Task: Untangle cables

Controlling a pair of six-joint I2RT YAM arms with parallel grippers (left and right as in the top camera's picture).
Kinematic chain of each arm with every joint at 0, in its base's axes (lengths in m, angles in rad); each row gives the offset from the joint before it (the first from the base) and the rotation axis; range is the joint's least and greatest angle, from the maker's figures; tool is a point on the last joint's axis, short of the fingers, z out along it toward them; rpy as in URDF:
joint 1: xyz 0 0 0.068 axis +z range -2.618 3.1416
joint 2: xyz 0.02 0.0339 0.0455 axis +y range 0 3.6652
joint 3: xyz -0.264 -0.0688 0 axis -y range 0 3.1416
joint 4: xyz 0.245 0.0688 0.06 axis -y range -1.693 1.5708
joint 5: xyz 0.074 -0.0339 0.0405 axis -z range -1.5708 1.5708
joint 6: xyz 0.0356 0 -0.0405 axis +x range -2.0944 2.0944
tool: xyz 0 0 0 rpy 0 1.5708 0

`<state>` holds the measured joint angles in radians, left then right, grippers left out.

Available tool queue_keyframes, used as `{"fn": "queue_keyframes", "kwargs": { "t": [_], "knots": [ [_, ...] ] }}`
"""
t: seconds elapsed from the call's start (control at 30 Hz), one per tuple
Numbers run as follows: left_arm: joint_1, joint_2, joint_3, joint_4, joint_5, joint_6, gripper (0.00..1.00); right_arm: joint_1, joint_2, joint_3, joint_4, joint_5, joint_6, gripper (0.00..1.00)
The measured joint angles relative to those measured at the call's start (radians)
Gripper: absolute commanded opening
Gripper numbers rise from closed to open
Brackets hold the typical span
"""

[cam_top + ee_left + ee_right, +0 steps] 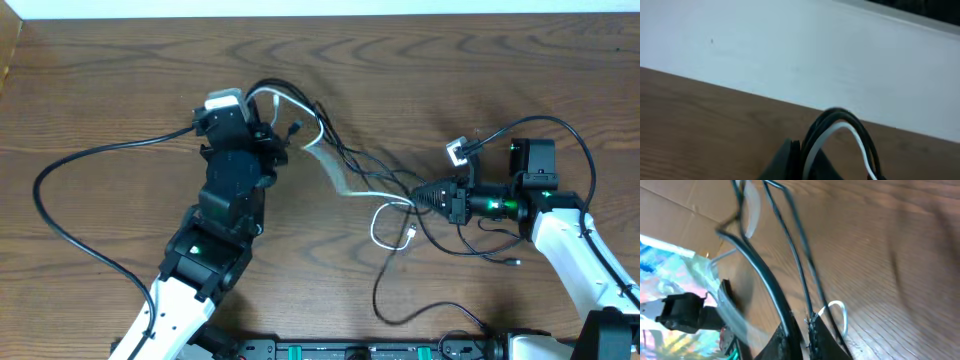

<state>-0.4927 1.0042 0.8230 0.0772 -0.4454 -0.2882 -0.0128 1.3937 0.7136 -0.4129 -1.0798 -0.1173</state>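
My left gripper (801, 159) is pinched closed on a loop of thin black and white flexible cables (852, 127) that arches just beyond its jaws. My right gripper (418, 198) is clamped on black strands of that tangle, which stretches between both jaws across the brown wooden table (120, 80).

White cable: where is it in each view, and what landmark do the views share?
Overhead: white cable runs from upper centre down to a loop at centre.
Left wrist: white cable arches at bottom centre.
Right wrist: white cable loops at bottom centre.
Shared landmark: the black cables beside it.
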Motion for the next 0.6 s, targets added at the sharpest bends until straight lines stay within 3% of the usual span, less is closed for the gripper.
{"fn": "queue_keyframes", "kwargs": {
  "t": [0.13,0.17,0.2,0.23,0.27,0.3,0.6],
  "knots": [
    [0.000,0.000,0.000,0.082,-0.008,0.000,0.07,0.000,0.000,0.000,-0.002,0.027,-0.003,0.33],
    [0.000,0.000,0.000,0.101,-0.010,0.000,0.08,0.000,0.000,0.000,-0.002,0.034,-0.005,0.47],
    [0.000,0.000,0.000,0.121,-0.009,0.000,0.08,0.000,0.000,0.000,-0.002,0.045,-0.006,0.54],
    [0.000,0.000,0.000,0.130,-0.006,-0.001,0.08,0.000,0.000,0.000,-0.001,0.048,-0.002,0.77],
    [0.000,0.000,0.000,0.150,0.002,-0.001,0.08,0.000,0.000,0.000,0.006,0.055,-0.005,0.93],
    [0.000,0.000,0.000,0.159,0.008,-0.001,0.08,0.000,0.000,0.000,0.008,0.058,-0.003,0.99],
    [0.000,0.000,0.000,0.193,0.121,-0.001,0.08,0.000,0.000,0.000,0.084,0.064,0.004,0.99]
  ]
}}
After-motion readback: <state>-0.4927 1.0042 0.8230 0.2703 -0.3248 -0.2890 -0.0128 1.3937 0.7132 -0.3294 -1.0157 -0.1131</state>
